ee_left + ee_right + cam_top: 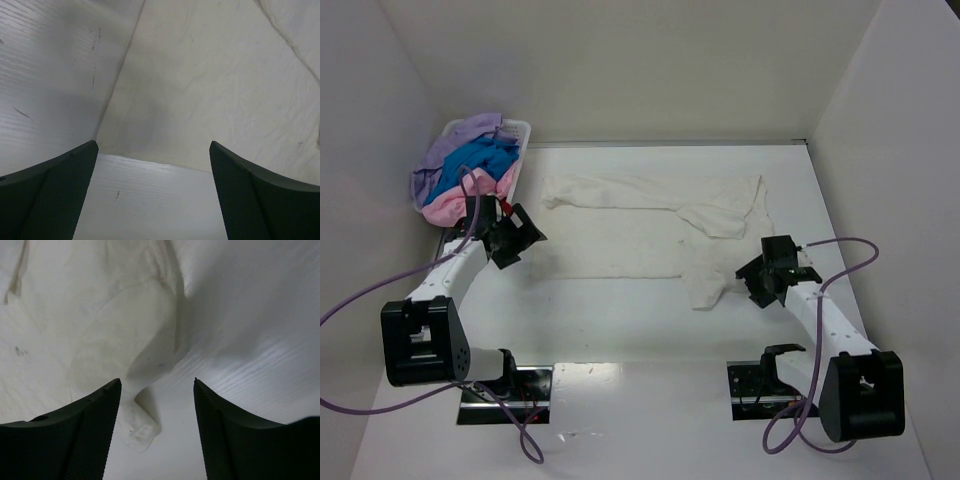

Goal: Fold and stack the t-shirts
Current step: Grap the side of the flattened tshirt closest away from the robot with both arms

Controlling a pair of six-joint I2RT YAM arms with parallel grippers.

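A cream-white t-shirt (640,230) lies spread on the white table, partly folded, with a sleeve hanging toward the near right. My left gripper (520,238) is open and empty at the shirt's left edge; in the left wrist view the cloth (210,90) lies just ahead of the fingers (55,195). My right gripper (752,278) is open and empty beside the sleeve; the right wrist view shows the sleeve end (142,427) between its fingers (85,435). Lilac (460,140), bright blue (475,165) and pale pink (460,200) t-shirts are piled at the far left. The red one shows only as a sliver.
A white plastic basket (518,128) holds the coloured pile at the back left corner. White walls close in the table on the left, back and right. Purple cables loop from both arms near the front.
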